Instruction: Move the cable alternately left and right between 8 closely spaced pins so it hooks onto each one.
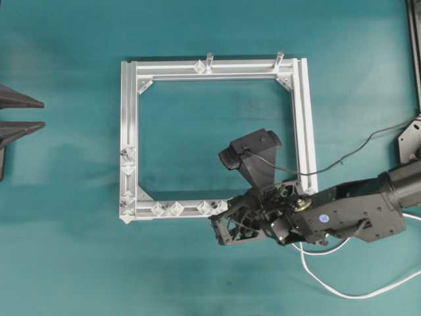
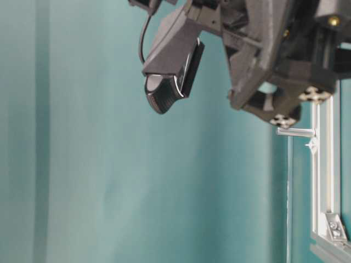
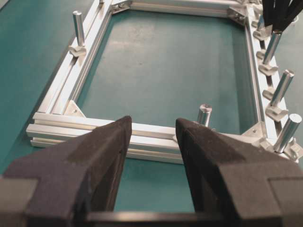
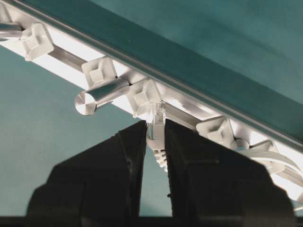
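Right pincer (image 4: 155, 137) (tilted toward the frame (image 4: 189, 101)) pinches cable (image 4: 156, 124).

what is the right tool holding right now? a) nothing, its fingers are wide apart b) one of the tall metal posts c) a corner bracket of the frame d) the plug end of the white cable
d: in the right wrist view the right tool is closed on the clear plug of the cable, right next to the frame rail and its pins.
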Robot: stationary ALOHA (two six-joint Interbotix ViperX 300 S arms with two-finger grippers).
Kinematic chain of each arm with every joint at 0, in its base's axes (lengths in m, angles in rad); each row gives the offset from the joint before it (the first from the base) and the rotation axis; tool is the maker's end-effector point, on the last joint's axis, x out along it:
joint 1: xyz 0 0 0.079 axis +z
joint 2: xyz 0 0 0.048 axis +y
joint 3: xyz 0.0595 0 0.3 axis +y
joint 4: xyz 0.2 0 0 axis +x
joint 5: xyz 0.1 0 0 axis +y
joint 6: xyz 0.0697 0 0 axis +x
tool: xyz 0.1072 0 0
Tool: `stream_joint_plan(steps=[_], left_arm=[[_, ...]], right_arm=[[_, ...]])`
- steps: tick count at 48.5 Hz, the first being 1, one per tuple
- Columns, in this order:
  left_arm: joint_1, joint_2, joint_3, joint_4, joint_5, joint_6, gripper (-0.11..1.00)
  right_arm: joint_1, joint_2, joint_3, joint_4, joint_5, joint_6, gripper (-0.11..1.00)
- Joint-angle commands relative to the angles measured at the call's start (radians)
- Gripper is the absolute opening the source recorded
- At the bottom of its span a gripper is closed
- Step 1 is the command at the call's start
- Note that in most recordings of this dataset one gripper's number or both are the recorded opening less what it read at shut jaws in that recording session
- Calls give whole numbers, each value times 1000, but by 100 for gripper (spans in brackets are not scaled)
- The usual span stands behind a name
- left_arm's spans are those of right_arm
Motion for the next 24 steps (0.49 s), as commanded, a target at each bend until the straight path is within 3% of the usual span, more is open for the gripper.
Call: stream_joint_plan(steps=[1,13,24], left_arm=[[3,12,-9,3,-8,2,48],[3,12,-9,3,-9,2,48],[3,14,-11,3,-8,2,48]], right_arm=[[9,-14,-20,0,0,-2,16],[40,-14,-25,5,0,0,16],[78,-9,-38,44,2,3,16]])
